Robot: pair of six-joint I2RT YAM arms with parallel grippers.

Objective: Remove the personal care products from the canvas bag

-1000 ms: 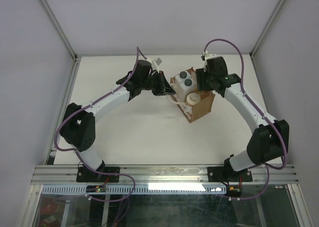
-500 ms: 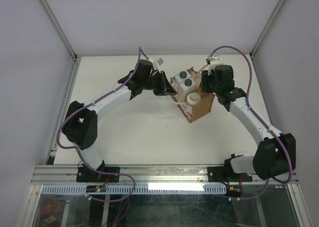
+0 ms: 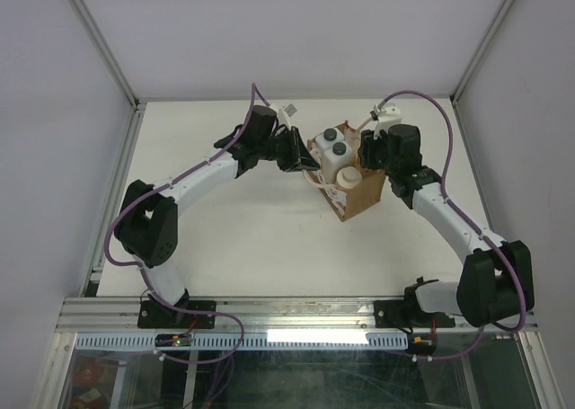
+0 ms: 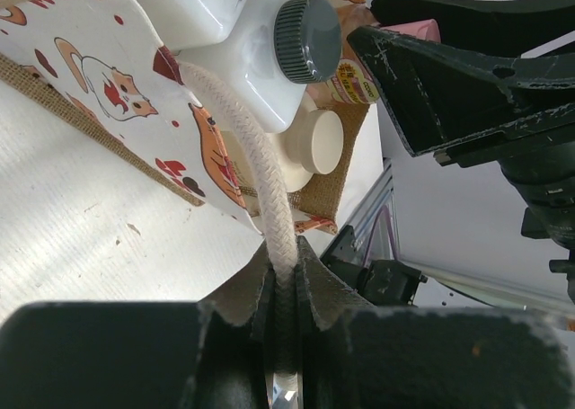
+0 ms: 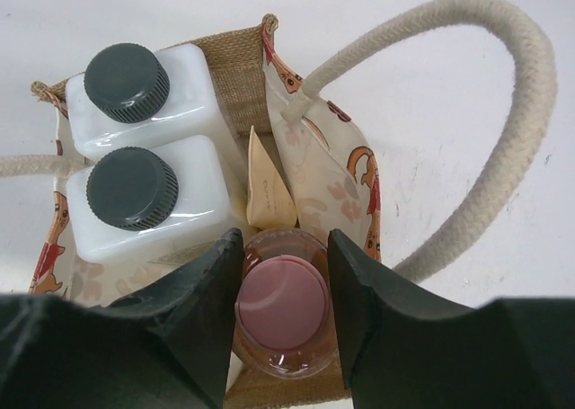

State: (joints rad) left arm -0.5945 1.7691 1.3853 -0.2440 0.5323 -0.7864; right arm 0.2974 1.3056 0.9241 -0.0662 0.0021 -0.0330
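Observation:
The canvas bag [image 3: 364, 193] stands mid-table, its printed side [image 4: 108, 76] toward my left arm. My left gripper [image 4: 283, 256] is shut on one cream rope handle [image 4: 252, 148], beside the bag's left edge in the top view [image 3: 304, 162]. My right gripper [image 5: 283, 247] is over the bag's right end [image 3: 367, 153]. Its fingers [image 5: 207, 283] are open around the pink cap [image 5: 281, 306] of the peach-orange bottle [image 4: 352, 78]. Two white squarish bottles [image 5: 193, 121] with dark caps [image 5: 126, 81] sit side by side inside. The cream bottle [image 4: 319, 139] sits beside them.
The bag's other handle [image 5: 512, 112] loops out to the right over the table. A pale paper tag [image 5: 268, 193] stands inside the bag by the peach-orange bottle. White walls and aluminium posts [image 3: 103, 58] enclose the table, and a rail [image 3: 296, 315] runs along the near edge.
My right wrist has shifted a little to the right and turned over the bag's right end. The left gripper, the handle and the bag have stayed put.

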